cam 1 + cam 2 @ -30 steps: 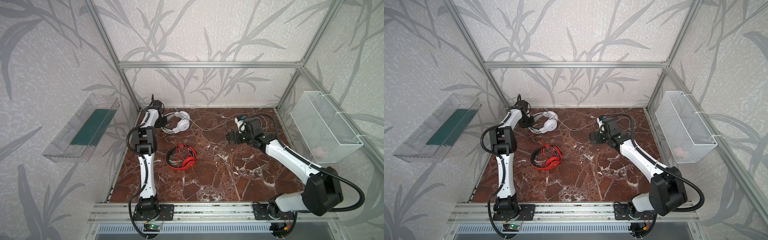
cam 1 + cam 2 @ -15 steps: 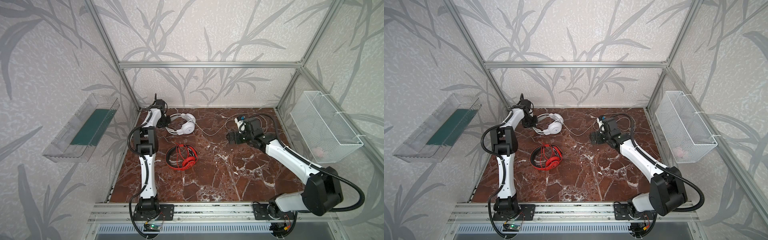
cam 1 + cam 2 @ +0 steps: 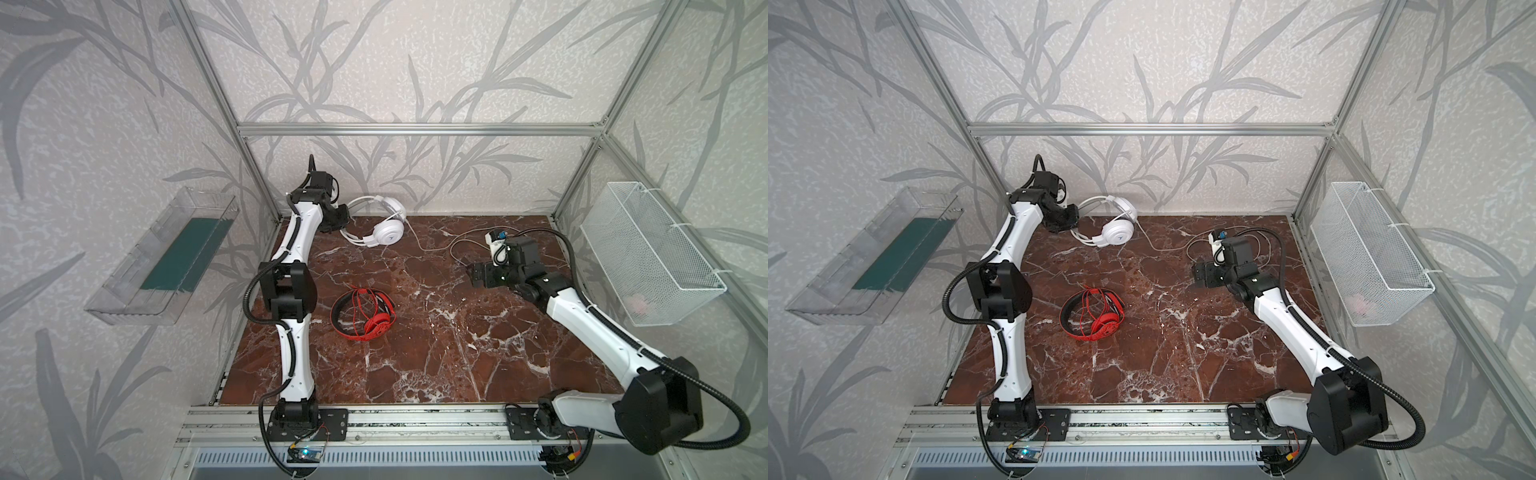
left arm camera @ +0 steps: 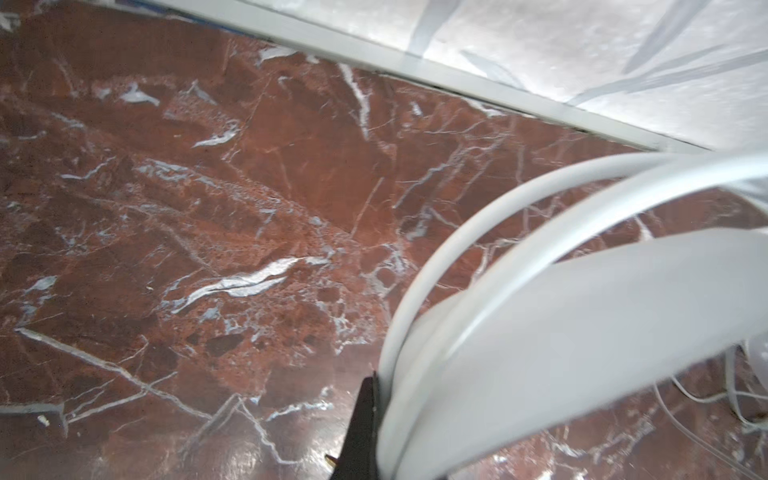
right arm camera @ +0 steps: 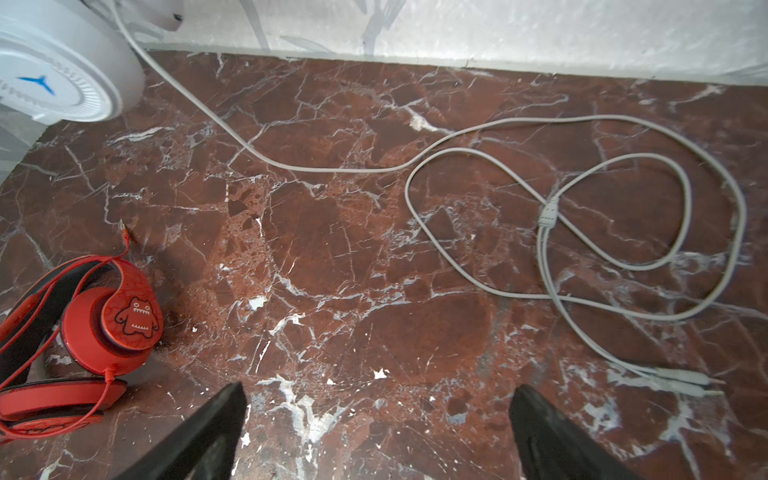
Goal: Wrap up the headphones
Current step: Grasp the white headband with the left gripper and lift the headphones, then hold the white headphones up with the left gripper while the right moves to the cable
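At the back left of the bench (image 3: pixel 415 357), the left tool (image 3: pixel 341 224) was clamped tight on the thin headband of the white headphones (image 3: pixel 389 230), close to the rear wall. The red headphones (image 3: pixel 365 318) lay nearer the middle, their thin cable draped over them. The white-grey cable (image 5: pixel 582 208) trailed rightward in loose loops, its 2 plugs lying free. The right tool (image 5: pixel 376 401) hovered beside those loops, jaws spread wide, holding nothing.

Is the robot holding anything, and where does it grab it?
The left hand pinches the white headphones by the headband. The right hand is open and holds nothing.
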`<control>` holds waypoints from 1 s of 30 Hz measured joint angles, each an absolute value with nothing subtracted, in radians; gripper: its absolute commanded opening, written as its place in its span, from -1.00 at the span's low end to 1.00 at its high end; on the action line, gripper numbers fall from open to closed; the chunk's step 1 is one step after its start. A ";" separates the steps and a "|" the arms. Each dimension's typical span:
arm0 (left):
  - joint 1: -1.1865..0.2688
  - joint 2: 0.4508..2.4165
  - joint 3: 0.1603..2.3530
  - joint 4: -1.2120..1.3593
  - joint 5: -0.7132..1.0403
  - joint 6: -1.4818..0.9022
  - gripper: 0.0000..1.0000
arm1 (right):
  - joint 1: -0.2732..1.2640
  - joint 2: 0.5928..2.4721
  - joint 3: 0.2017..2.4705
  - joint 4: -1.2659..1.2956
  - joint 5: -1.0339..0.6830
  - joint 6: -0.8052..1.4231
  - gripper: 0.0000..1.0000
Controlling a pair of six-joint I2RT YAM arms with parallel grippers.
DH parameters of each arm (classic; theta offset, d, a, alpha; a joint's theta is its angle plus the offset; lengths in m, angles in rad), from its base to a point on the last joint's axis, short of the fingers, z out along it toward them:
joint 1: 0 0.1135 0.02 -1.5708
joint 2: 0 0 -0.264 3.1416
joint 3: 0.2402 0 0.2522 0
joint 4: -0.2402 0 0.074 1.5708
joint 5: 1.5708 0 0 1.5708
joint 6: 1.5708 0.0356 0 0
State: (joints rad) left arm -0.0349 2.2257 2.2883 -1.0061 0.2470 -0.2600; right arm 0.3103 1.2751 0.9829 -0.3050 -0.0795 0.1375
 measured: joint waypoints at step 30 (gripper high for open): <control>-0.192 1.948 2.138 -1.001 0.353 -0.398 -1.00 | 0.170 1.123 0.690 0.099 -0.411 -0.144 0.99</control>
State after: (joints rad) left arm -0.1921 1.9476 2.1384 -1.0012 0.3527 -0.3977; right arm 0.1703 1.1233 0.6895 0.0994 -0.4107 -0.1444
